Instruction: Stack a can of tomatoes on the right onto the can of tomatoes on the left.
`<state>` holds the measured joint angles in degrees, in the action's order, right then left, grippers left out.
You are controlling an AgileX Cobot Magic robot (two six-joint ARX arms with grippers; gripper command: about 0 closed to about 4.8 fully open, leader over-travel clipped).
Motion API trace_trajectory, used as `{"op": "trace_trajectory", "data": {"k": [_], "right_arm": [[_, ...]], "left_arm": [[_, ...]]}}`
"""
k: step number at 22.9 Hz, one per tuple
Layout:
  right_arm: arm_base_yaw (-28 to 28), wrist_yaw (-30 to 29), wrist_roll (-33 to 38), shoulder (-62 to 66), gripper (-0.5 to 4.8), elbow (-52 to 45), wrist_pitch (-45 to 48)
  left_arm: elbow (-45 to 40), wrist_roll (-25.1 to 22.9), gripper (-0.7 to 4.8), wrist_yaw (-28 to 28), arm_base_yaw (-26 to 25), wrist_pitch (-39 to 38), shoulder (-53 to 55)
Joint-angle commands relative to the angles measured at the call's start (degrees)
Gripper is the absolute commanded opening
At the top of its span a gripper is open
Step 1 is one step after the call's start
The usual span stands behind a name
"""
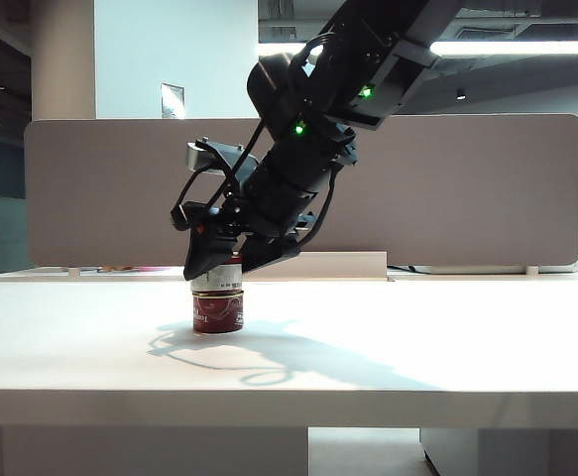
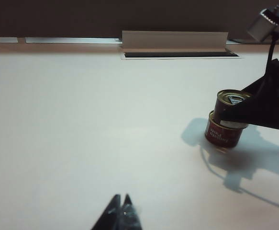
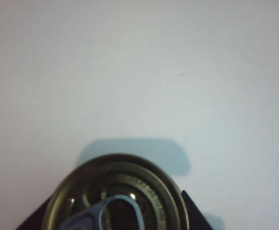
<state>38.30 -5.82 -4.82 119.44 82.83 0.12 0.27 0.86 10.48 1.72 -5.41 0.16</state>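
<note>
Two cans nearly stacked: upper can (image 2: 230, 109) gripped at the sides by right gripper (image 1: 221, 266), sitting tilted and offset on lower can (image 1: 217, 313) mid-table. Lid with pull tab (image 3: 111, 212) up, long axis leaning off vertical. Left to do: level, centre, release. Left gripper (image 2: 120, 207) idle near table edge, tips together.
</note>
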Motion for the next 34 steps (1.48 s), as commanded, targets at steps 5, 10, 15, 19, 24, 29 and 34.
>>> {"op": "trace_trajectory", "data": {"k": [5, 10, 15, 19, 24, 29, 34], "right_arm": [[0.1, 1.5, -0.1, -0.3, 2.02, 0.3, 4.2], [-0.2, 2.1, -0.1, 0.0, 2.02, 0.3, 4.4], [-0.2, 2.1, 0.1, 0.7, 2.02, 0.3, 3.9], [-0.2, 2.1, 0.1, 0.8, 2.02, 0.3, 3.3], [-0.2, 2.1, 0.2, 0.7, 2.03, 0.3, 3.1], [0.3, 1.6, 0.2, 0.7, 2.03, 0.3, 3.1], [0.2, 1.7, 0.2, 0.7, 2.29, 0.3, 2.6]], "left_arm": [[0.2, -0.2, -0.06, 0.3, 0.0, 0.1, 0.1], [0.2, -0.2, -0.06, 0.3, 0.0, 0.1, 0.1], [0.2, -0.2, -0.06, 0.3, 0.0, 0.1, 0.1], [0.2, -0.2, -0.06, 0.3, 0.0, 0.0, 0.1], [0.2, -0.2, -0.06, 0.3, 0.0, -0.1, 0.1], [0.2, -0.2, -0.06, 0.3, 0.0, -0.1, 0.1], [0.2, -0.2, -0.06, 0.3, 0.0, -0.1, 0.1]]}}
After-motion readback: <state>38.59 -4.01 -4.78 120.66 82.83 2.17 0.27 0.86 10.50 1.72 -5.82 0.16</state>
